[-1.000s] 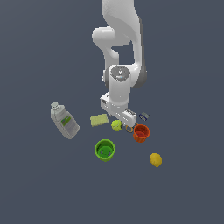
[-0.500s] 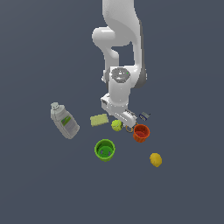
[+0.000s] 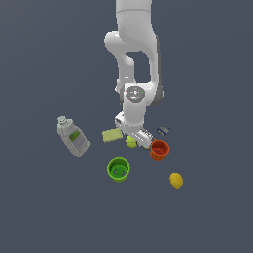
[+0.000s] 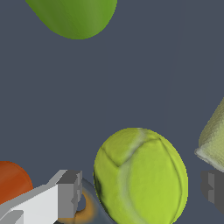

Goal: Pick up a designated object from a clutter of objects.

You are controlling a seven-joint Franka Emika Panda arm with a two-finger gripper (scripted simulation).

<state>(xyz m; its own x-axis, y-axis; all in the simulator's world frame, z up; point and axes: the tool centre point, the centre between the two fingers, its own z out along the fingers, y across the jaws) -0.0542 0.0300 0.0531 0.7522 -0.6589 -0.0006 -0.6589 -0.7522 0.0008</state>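
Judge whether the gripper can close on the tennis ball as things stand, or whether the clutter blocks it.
Probably yes. The gripper is open with the tennis ball between its fingers. The sponge and scissors crowd either finger, so contact there is possible.

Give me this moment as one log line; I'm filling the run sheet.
phase: pre-grasp | gripper: open, straddling yellow-green tennis ball | ball: on floor, not lifted

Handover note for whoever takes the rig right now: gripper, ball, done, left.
Gripper: open, fingers on either side of the tennis ball, not closed on it.
Ball: on the floor between the sponge and the orange-red cup, with the green cup nearby.
Done: approach and straddle.
Left: close on the ball, lift it clear of the clutter.
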